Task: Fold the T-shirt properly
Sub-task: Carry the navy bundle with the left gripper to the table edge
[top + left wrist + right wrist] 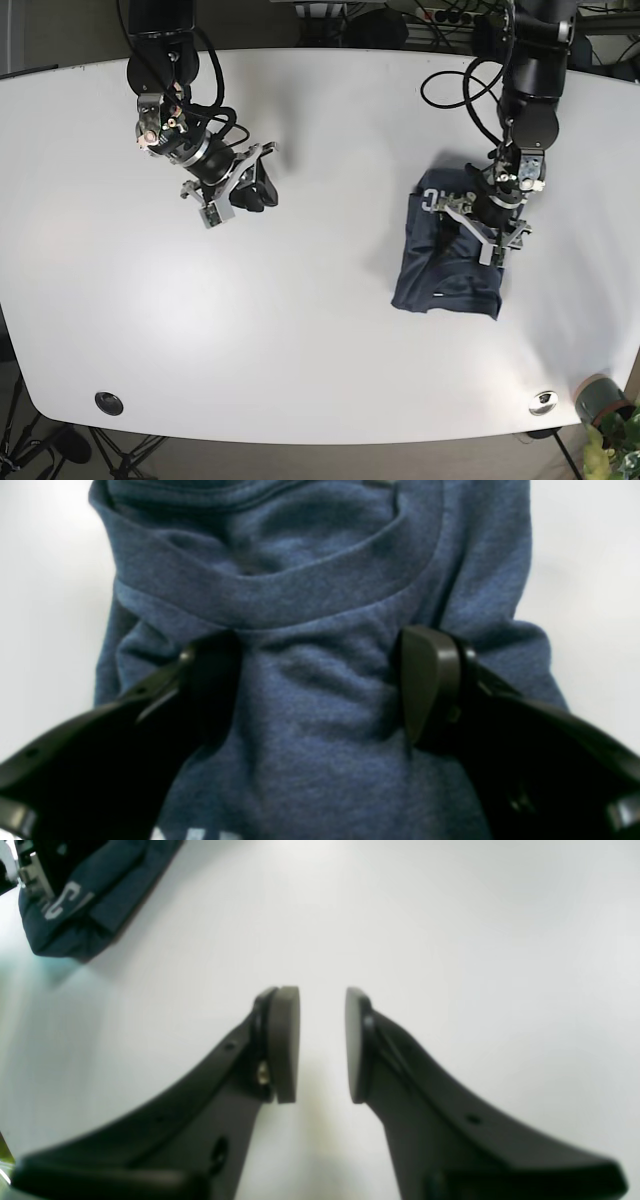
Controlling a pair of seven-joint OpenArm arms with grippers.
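The dark blue T-shirt (447, 268) lies folded into a compact bundle on the white table (320, 300), right of the middle. In the left wrist view its collar (280, 597) faces the camera and white print shows at the bottom edge. My left gripper (320, 685) is open, low over the shirt just below the collar, with one finger on each side of a fabric ridge; it also shows in the base view (483, 232). My right gripper (322, 1045) is narrowly open and empty over bare table, far left of the shirt (75, 895); it also shows in the base view (255, 187).
A black round disc (108, 402) sits near the front left edge. A small silver fitting (543, 402) and a potted plant (605, 405) are at the front right corner. Cables (455, 85) hang by the far right arm.
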